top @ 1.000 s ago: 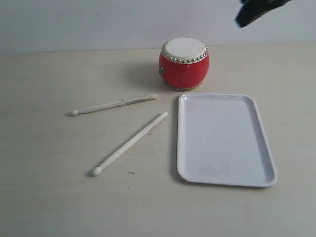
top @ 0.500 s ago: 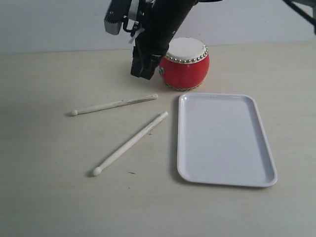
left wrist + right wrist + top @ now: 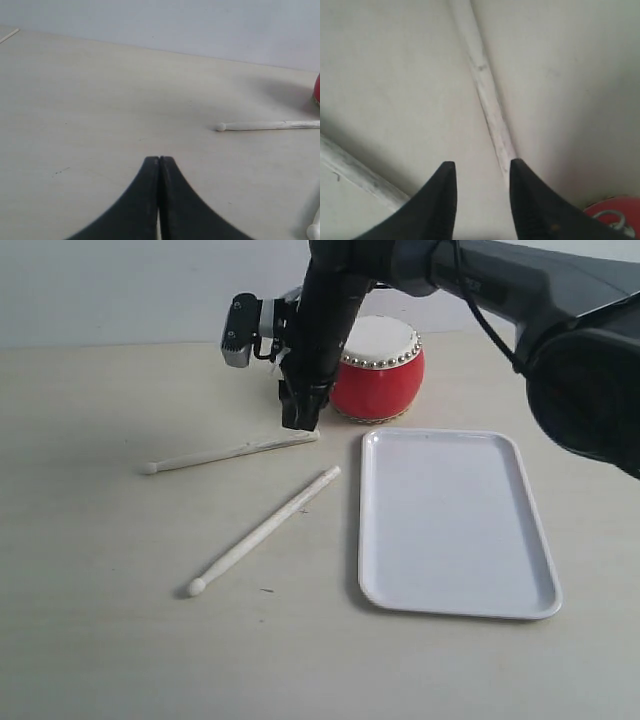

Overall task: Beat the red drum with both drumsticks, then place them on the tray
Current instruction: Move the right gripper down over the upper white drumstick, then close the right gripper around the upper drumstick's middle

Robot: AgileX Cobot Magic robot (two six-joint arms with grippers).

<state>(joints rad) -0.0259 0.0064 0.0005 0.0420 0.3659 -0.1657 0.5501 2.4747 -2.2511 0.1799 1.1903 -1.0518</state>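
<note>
Your left fingers (image 3: pixel 145 200) are clenched together on nothing, well above the surface (image 3: pixel 100 620). Reaching across, your right fingers (image 3: pixel 300 418) stand parted, grasping nothing, right at the thick end of the farther drumstick (image 3: pixel 225 453), while the nearer drumstick (image 3: pixel 265 531) lies apart in front. The red drum (image 3: pixel 376 380) stands just behind those fingers, and the tray (image 3: pixel 450 530) lies to the right, near the drum.
</note>
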